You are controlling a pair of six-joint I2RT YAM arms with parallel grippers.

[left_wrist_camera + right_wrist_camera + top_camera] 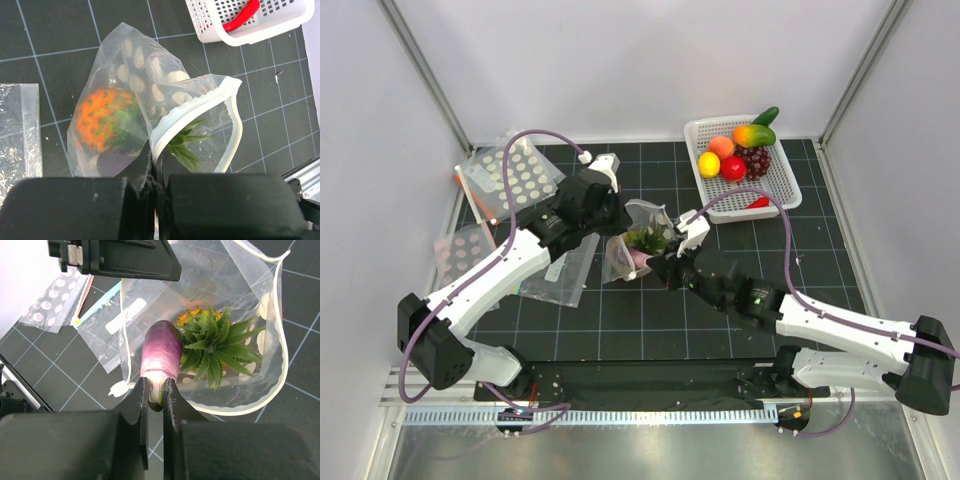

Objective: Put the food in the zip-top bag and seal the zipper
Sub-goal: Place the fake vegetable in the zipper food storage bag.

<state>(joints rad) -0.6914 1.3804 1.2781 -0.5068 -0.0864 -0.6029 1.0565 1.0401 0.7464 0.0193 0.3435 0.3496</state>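
You are looking at two arms, each carrying one pincer: the left pincer (154, 161) and the right pincer (156, 390). You are counting four bags:
- one open zip-top bag (150, 65) at centre frame
- one dotted bag (515, 175) at upper left
- another dotted bag (460, 250) just below it
- one plain clear bag (560, 275)

One basket (795, 170) at upper right is holding seven pieces:
- one peach (721, 146)
- one lemon (709, 164)
- one mango (753, 135)
- one grape bunch (756, 160)
- one red fruit (733, 168)
- one chili (758, 202)
- one dark green piece (766, 116)

One pineapple (100, 120) and one eggplant (161, 355) are making nine.

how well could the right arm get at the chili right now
Probably not yet: the right gripper is shut on the eggplant at the mouth of the bag, so its grip is taken. Once it lets go, the way looks free; the chili lies uncovered at the near edge of the basket.
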